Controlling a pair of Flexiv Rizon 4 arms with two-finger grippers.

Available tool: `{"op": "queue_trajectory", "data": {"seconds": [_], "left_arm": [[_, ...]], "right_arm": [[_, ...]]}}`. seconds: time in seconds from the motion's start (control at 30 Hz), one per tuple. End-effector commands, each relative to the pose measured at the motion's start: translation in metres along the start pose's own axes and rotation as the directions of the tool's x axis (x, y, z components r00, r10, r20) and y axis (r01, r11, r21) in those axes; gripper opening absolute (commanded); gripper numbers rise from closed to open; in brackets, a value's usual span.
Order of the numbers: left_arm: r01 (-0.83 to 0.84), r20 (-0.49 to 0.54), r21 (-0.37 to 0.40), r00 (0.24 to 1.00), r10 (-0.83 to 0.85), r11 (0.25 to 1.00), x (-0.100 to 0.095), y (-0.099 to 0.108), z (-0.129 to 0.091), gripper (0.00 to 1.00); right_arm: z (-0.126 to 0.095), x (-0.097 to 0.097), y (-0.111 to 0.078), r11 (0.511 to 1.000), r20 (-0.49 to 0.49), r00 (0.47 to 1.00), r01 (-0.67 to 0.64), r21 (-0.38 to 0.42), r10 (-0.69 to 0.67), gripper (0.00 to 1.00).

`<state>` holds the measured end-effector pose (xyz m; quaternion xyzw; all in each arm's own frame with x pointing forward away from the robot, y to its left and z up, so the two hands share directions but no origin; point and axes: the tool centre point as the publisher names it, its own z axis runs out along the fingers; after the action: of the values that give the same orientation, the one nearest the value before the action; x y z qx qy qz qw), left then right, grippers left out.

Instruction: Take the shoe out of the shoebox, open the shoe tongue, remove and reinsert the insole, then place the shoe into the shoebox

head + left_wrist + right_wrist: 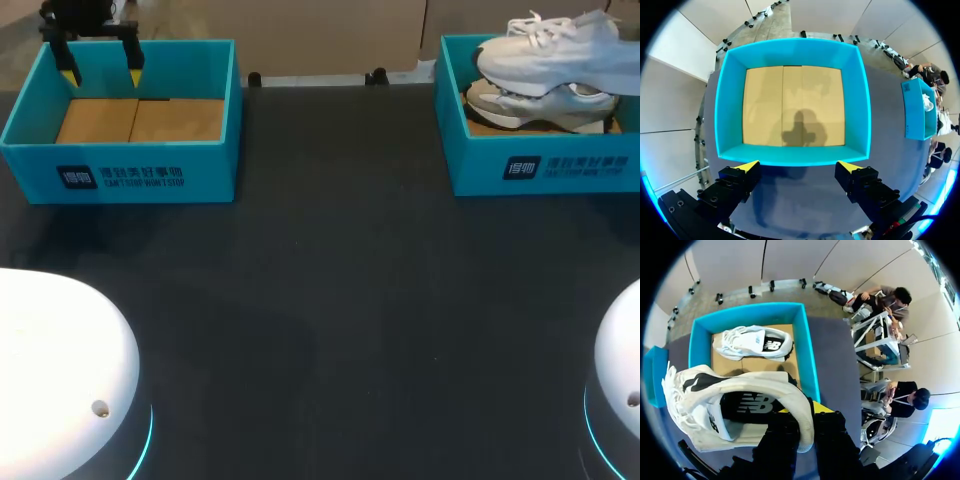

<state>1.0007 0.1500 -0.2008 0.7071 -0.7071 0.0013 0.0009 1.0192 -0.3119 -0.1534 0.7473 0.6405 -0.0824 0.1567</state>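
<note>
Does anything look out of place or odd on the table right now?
Nothing spilled or damaged. The right gripper holds one white shoe by its heel above the right shoebox, where a second shoe stands on its sole. The left shoebox is empty, under the open left gripper.

your head view looks down on the counter (340, 300) from behind. left wrist view faces straight down over the left shoebox (790, 156), right wrist view close over the right shoebox (807, 355); head view shares both.
</note>
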Motion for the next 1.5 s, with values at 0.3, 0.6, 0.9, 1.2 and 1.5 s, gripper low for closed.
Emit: {"op": "queue_trajectory", "data": {"seconds": [0.3, 0.6, 0.9, 1.2, 1.5], "left_arm": [[0.000, 0.001, 0.000, 1.000, 0.000, 1.000, 0.000, 0.000, 0.000, 1.00], [0.000, 0.001, 0.000, 1.000, 0.000, 1.000, 0.000, 0.000, 0.000, 1.00], [0.000, 0.001, 0.000, 1.000, 0.000, 1.000, 0.000, 0.000, 0.000, 1.00], [0.000, 0.001, 0.000, 1.000, 0.000, 1.000, 0.000, 0.000, 0.000, 1.00], [0.000, 0.001, 0.000, 1.000, 0.000, 1.000, 0.000, 0.000, 0.000, 1.00]], "right_arm": [[-0.029, 0.025, -0.060, 0.997, 0.010, 0.997, 0.079, 0.000, -0.079, 0.00], [-0.053, 0.055, -0.115, 0.994, 0.010, 0.994, 0.112, 0.010, -0.112, 0.00], [-0.070, 0.083, -0.165, 0.993, 0.033, 0.993, 0.117, 0.006, -0.117, 0.00], [-0.081, 0.119, -0.202, 0.994, -0.022, 0.994, 0.104, -0.019, -0.104, 0.00], [-0.088, 0.134, -0.215, 0.993, -0.019, 0.993, 0.115, -0.030, -0.116, 0.00]]}}
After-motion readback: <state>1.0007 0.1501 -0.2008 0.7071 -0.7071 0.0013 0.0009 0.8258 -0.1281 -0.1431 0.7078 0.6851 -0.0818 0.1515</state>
